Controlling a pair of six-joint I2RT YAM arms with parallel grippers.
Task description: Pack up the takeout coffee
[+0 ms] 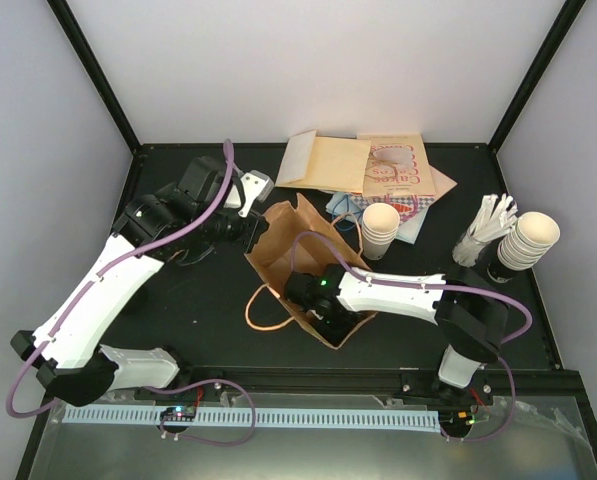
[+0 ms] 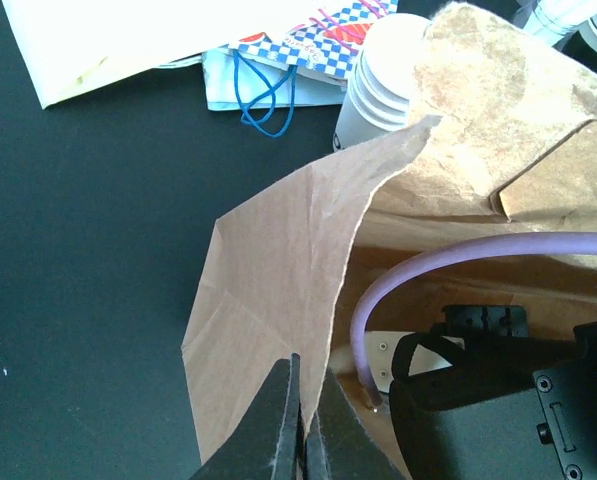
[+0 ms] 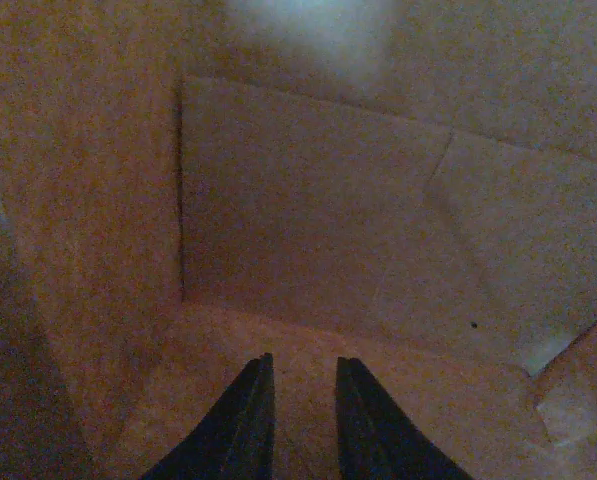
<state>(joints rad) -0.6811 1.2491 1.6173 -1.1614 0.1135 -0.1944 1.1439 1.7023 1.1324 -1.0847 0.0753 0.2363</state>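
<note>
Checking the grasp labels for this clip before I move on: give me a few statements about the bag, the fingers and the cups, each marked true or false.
1. The left fingers are pinched on the edge of the brown paper bag. True.
2. The right arm reaches toward the table's right edge. False: it reaches into the bag.
3. The right fingers hold a cup. False: they stand slightly apart, with only the bag's inside showing between them.
4. A stack of lidless cream cups stands just behind the bag. True.

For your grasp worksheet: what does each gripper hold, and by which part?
Left gripper pinches the brown paper bag by its rim. Right gripper, inside it, holds nothing.
</note>
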